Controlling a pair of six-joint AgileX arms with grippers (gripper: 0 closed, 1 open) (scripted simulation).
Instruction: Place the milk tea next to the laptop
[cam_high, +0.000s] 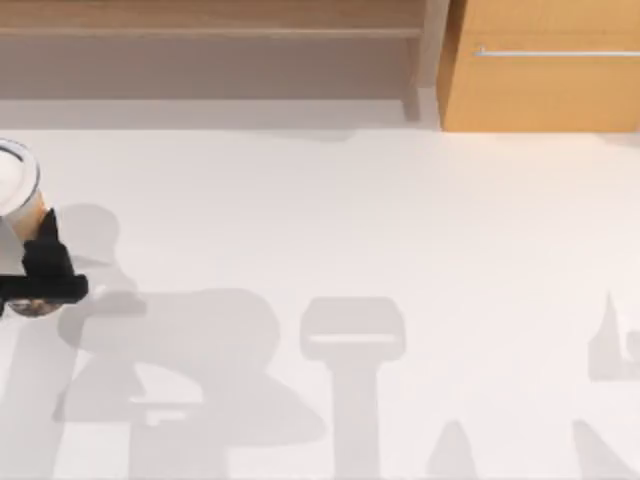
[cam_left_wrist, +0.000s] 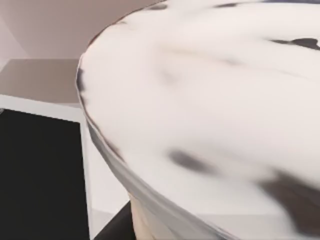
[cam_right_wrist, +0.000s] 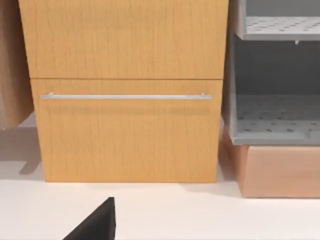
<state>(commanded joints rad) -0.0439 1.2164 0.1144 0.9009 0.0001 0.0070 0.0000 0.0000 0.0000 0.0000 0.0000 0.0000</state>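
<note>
The milk tea (cam_high: 26, 205) is at the table's far left edge: a clear cup of tan drink with a white domed lid and dark pearls at the bottom. My left gripper (cam_high: 42, 272) is shut around the cup's lower body. In the left wrist view the white lid (cam_left_wrist: 200, 100) is very close to the camera. A black part of my right gripper (cam_right_wrist: 95, 225) pokes into the right wrist view, facing the wooden cabinet. The laptop is at the left of the left wrist view.
A wooden cabinet (cam_high: 540, 70) with a metal drawer handle (cam_right_wrist: 125, 96) stands at the back right. Grey perforated shelves (cam_right_wrist: 275, 115) stand beside it, and a low wooden shelf (cam_high: 200, 30) runs along the back. The white table (cam_high: 350, 220) carries the arms' shadows.
</note>
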